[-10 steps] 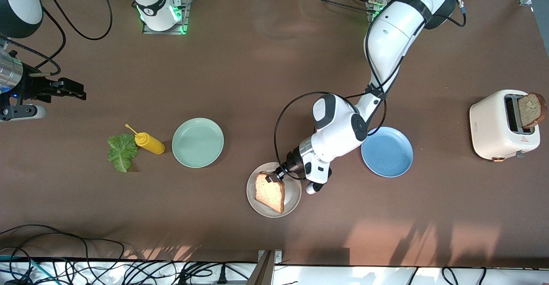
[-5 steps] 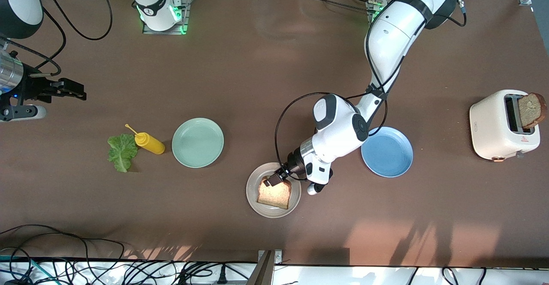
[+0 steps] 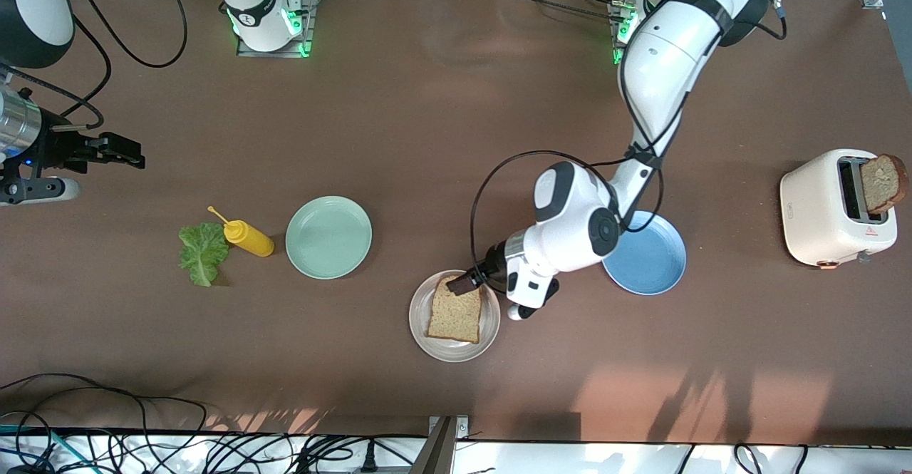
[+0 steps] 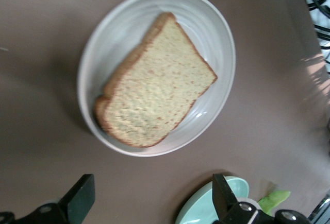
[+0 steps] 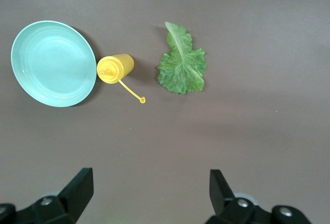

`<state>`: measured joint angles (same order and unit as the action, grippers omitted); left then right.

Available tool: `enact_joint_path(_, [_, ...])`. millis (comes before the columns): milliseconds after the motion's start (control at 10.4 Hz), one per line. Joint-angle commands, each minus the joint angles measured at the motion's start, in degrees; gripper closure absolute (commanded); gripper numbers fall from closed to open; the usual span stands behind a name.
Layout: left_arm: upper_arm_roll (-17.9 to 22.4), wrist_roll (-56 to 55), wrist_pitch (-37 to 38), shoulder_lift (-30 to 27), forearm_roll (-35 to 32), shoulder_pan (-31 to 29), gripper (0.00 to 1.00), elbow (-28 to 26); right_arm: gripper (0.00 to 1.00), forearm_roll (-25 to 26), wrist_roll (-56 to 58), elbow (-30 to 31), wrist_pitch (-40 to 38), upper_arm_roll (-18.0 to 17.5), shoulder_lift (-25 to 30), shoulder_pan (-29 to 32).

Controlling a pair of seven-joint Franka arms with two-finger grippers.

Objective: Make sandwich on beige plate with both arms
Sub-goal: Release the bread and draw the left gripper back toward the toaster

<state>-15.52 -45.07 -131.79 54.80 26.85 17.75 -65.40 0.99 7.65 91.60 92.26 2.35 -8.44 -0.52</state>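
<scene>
One slice of brown bread [image 3: 455, 315] lies flat on the beige plate [image 3: 420, 331], and the plate sits on the brown table [image 3: 456, 117], nearer to the front camera than the other two plates. The left hand [image 3: 464, 285] is just over the edge of the plate, at the corner of the bread. Its two black fingers [image 4: 81, 197] stand wide apart in the left wrist view, with nothing between them, so the hand is open and the bread is let go. The blue plate [image 3: 652, 260] is beside the beige plate, toward the left arm's end of the table, and part of the left arm is over it. A white toaster [image 3: 830, 210] stands at that same end, with another slice of bread [image 3: 883, 182] sticking up out of its slot. The mint-green plate [image 3: 328, 237] is toward the right arm's end. Just beside it lies the yellow squeeze bottle [image 3: 246, 237] on its side, and the green lettuce leaf [image 3: 202, 251] lies by the bottle. The right hand [image 3: 117, 150] waits in the air over bare table at the right arm's end. It is open too, with its fingers [image 5: 77, 189] spread and holding nothing.
</scene>
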Motion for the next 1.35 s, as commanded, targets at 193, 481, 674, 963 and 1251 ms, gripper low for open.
enact_joint_path(193, [0.14, 0.69, 15.12, -7.06, -11.94, -5.96, 0.00, -2.19, 0.00, 0.16, 0.79, 0.95, 0.81, 0.03, 0.61, -0.09])
enact_joint_path(481, [-0.21, 1.56, 22.97, -11.45, -19.64, -10.97, 0.00, -2.19, 0.00, -0.19, 0.70, 0.77, 0.81, -0.06, 0.61, -0.09])
enact_joint_path(674, [0.23, 4.89, 29.72, -15.58, -21.47, -13.78, 0.00, -2.19, 0.00, -2.46, 0.00, 0.33, 1.16, -0.32, 0.61, -0.36])
enact_joint_path(963, [0.23, 10.16, 37.82, -22.87, -26.14, -19.14, 0.00, -2.19, 0.00, -6.42, 0.00, 0.42, 1.95, -0.06, 0.61, 0.17])
enact_joint_path(1251, [0.23, 18.16, 40.91, -27.89, -27.47, -23.98, 0.00, -2.19, 0.00, -6.79, -0.09, 0.33, 3.45, -0.06, -1.14, -0.27])
